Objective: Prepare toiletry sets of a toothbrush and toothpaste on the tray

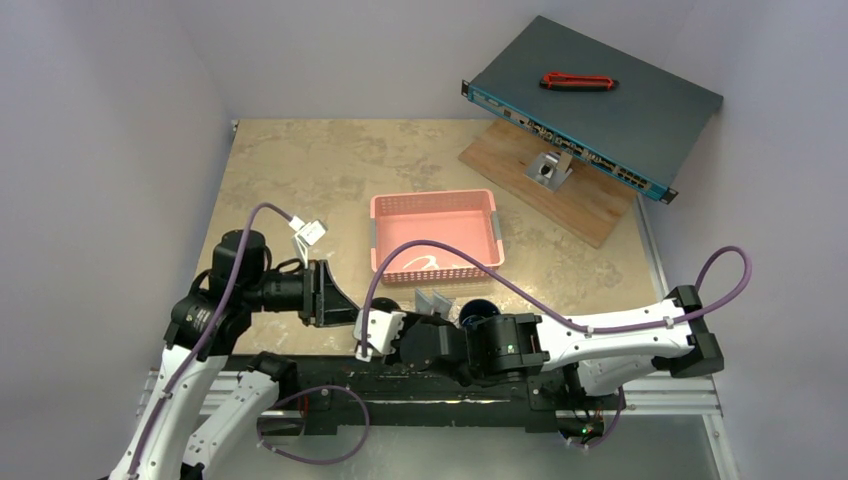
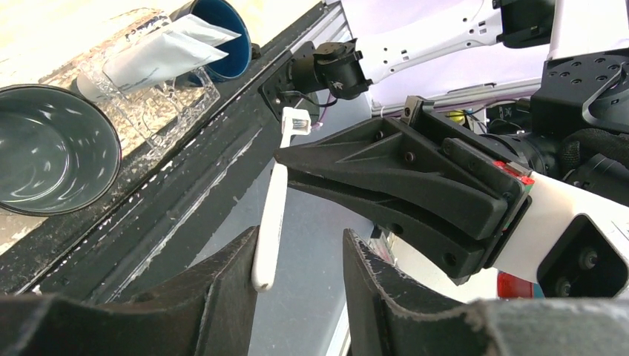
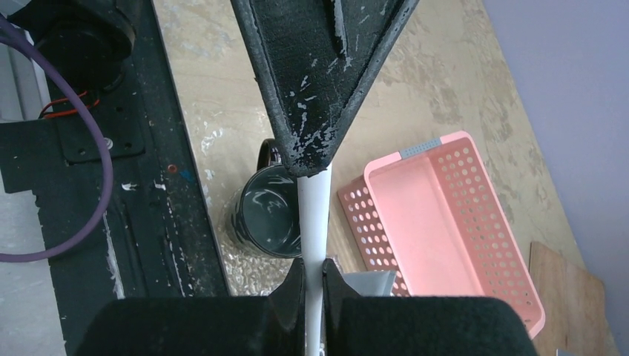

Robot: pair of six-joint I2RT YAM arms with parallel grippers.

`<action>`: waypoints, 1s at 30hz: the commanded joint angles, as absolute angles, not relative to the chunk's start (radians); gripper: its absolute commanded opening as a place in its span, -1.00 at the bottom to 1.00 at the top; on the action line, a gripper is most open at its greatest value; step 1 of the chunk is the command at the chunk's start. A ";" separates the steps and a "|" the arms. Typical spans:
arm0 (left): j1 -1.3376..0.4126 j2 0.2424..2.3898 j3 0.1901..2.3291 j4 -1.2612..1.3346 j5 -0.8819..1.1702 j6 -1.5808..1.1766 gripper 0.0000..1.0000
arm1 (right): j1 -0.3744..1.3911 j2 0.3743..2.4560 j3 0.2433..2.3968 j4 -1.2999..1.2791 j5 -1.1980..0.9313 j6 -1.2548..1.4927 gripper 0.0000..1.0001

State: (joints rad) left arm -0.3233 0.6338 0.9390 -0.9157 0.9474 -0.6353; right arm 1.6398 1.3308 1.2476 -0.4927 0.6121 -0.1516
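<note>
My right gripper [image 3: 313,265] is shut on a white toothbrush [image 3: 313,215] and holds it over the table's near edge. In the left wrist view the toothbrush [image 2: 273,211] stands upright, bristle head up. Its handle end rests against one finger of my left gripper [image 2: 298,239], whose jaws stand apart around it. In the top view the left gripper [image 1: 350,312] and right gripper [image 1: 365,335] meet tip to tip. Grey toothpaste tubes [image 2: 159,52] lean over the clear textured tray [image 2: 174,111]. They also show as toothpaste [image 1: 435,300] from above.
Beside the tray stand a dark mug [image 2: 52,159] and a blue mug [image 2: 222,37]. A pink slotted basket [image 1: 435,235] sits behind them. Farther back right, a network switch [image 1: 600,100] rests on a wooden board [image 1: 560,185]. The black base rail [image 2: 185,193] runs below the grippers.
</note>
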 commanded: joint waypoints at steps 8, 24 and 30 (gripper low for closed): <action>-0.325 0.625 0.942 -0.922 0.977 -0.595 -0.38 | 1.660 1.340 1.293 -0.457 0.644 -0.172 -1.00; -0.325 0.634 0.920 -0.899 0.952 -0.597 -1.00 | 1.666 1.284 1.244 -0.428 0.696 -0.157 -0.69; -0.325 0.642 0.909 -0.876 0.961 -0.601 -1.00 | 1.667 1.209 1.189 -0.412 0.709 -0.116 -0.34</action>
